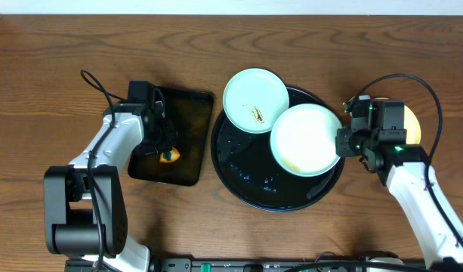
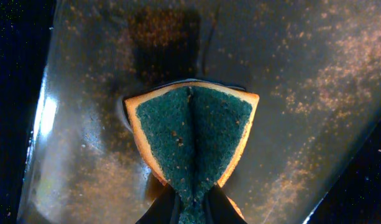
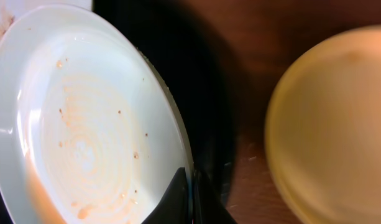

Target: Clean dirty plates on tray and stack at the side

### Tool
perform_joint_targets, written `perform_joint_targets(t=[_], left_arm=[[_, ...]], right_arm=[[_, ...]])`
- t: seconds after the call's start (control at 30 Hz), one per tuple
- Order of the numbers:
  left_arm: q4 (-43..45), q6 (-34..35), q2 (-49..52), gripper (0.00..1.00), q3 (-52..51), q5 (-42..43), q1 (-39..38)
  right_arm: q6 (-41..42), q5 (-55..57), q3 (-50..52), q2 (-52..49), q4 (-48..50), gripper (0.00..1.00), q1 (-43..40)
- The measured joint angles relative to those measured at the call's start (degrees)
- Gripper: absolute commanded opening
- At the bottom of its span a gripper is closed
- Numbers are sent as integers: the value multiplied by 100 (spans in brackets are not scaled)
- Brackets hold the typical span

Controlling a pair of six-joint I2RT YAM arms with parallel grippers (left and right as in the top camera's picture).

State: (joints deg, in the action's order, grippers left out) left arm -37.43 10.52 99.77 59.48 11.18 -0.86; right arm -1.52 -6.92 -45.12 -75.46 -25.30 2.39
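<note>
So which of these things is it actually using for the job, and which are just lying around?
For the job: smeared mint plate; second mint plate, in the right gripper; yellow plate; round black tray; sponge, in the left gripper; small rectangular tray.
Just lying about: nothing really, only the wooden table.
</note>
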Motion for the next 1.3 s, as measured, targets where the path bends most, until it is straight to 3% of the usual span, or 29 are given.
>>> perform_joint_targets(t=[0.27, 0.8, 1.3], left_arm=[[-2, 0, 0, 10, 0, 2, 0], [0, 0, 0, 10, 0, 0, 0], [0, 0, 0, 10, 0, 0, 0]], right_arm=[[-446, 1056, -2, 553, 125, 1, 796], [-1222, 3945, -4, 588, 745, 1, 2959], [-1646, 5407, -4, 588, 1130, 1, 3427]])
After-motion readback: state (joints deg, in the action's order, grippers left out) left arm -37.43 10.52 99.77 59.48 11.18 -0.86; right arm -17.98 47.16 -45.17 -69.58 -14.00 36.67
